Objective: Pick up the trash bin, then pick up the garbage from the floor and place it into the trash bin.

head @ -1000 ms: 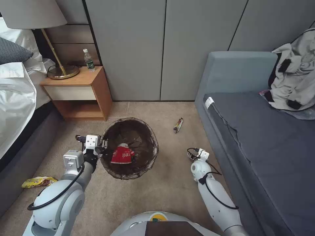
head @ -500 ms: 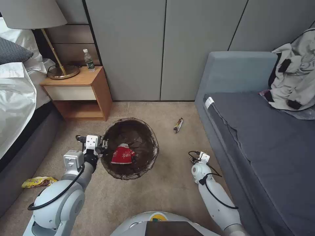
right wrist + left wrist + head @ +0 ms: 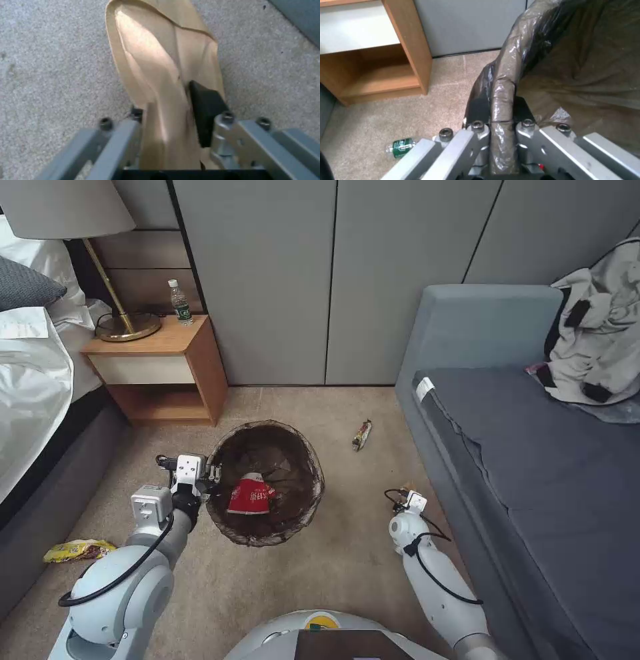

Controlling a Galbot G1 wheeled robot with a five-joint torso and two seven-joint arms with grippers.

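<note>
Since the earlier head frames, my right tool (image 3: 403, 496) had dropped slightly lower and closer to the sofa (image 3: 533, 460), while the trash bin (image 3: 267, 483) barely shifted.

From the head camera I saw the left tool (image 3: 212, 475) at the bin's near-left rim, the bin held over the floor (image 3: 333, 560). Its dark bag lining was crinkled, and a crushed red-and-white cup (image 3: 249, 495) lay inside. A snack wrapper (image 3: 361, 435) lay on the carpet beyond the bin, near the sofa; a yellow wrapper (image 3: 79, 549) lay by the bed (image 3: 40, 400). An upright bottle (image 3: 180, 303) stood on the bedside table (image 3: 160, 363).

On the left wrist camera I could confirm what the head view only hinted: the left tool (image 3: 501, 117) was clenched on the bag-covered rim (image 3: 506, 82), one pad on each side. A small green-labelled bottle (image 3: 400, 148) lay on the carpet below.

On the right wrist camera, the right tool (image 3: 176, 110) was closed on a brown paper scrap (image 3: 156, 65), creased and folded, lying on the carpet; the head view showed barely a sliver of it.
</note>
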